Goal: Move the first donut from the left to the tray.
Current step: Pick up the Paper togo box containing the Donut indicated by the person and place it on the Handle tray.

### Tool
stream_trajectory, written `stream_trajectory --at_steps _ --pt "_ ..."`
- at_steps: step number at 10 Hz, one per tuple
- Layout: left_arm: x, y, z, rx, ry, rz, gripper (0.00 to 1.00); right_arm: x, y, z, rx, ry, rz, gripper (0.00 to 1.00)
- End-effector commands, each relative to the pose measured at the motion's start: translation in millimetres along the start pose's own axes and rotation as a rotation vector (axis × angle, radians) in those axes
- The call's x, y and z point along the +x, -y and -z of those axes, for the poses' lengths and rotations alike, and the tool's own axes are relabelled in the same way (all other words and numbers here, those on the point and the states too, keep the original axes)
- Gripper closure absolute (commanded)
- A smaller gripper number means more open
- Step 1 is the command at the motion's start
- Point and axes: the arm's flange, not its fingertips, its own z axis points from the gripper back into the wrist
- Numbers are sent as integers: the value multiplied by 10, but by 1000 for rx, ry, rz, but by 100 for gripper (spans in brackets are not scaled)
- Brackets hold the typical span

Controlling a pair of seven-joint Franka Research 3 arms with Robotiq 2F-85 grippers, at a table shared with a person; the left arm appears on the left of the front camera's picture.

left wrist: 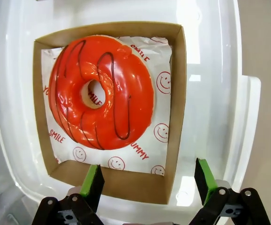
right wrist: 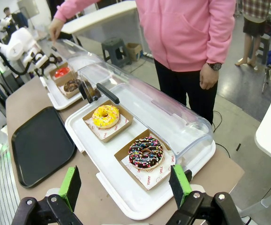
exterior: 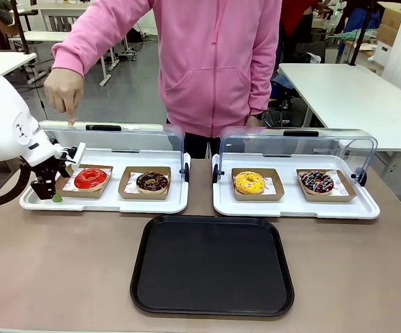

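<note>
The first donut from the left [exterior: 91, 178] is a glossy red ring on printed white paper in a brown cardboard box, at the left end of the left white tray. My left gripper [exterior: 51, 184] hangs just left of that box. In the left wrist view the red donut [left wrist: 101, 91] lies just ahead of the open left gripper [left wrist: 148, 180], whose green-padded fingers [left wrist: 92, 180] straddle the box's near edge and hold nothing. The black tray [exterior: 212, 263] lies flat at the table's front middle. My right gripper [right wrist: 125, 185] is open out of the front view, far from the red donut [right wrist: 62, 71].
A person in a pink hoodie stands at the far side, one hand [exterior: 65, 90] pointing down at the raised clear lid [exterior: 110, 135] behind the red donut. Boxes hold a chocolate donut [exterior: 152, 182], a yellow donut [exterior: 249, 182] and a sprinkled donut [exterior: 317, 182].
</note>
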Motion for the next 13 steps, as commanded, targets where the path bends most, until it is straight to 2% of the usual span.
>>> stream_trajectory --at_steps 1,3,4,5,6,8,9,10,11,13 --pt "-37 -65 42 7 -18 30 0 22 -30 -10 4 7 -6 0" --pt "-27 -73 65 0 -26 33 0 22 -30 -10 4 7 -6 0" --pt "-22 -70 55 -3 -27 35 58 22 -30 -10 4 7 -6 0" --pt "-17 -63 48 -12 -19 36 59 22 -30 -10 4 7 -6 0" --pt "-14 -55 29 -20 -16 38 100 22 -30 -10 4 7 -6 0" --pt "-9 -36 10 -40 -21 36 100 22 -30 -10 4 7 -6 0" --pt "-7 -31 -1 -48 -24 41 86 22 -30 -10 4 7 -6 0" --pt "-6 -29 -8 -55 -26 41 95 22 -30 -10 4 7 -6 0" --pt "-5 -21 -11 -70 -25 41 100 22 -30 -10 4 7 -6 0" --pt "3 -3 -15 -84 -33 48 100 22 -30 -10 4 7 -6 0"
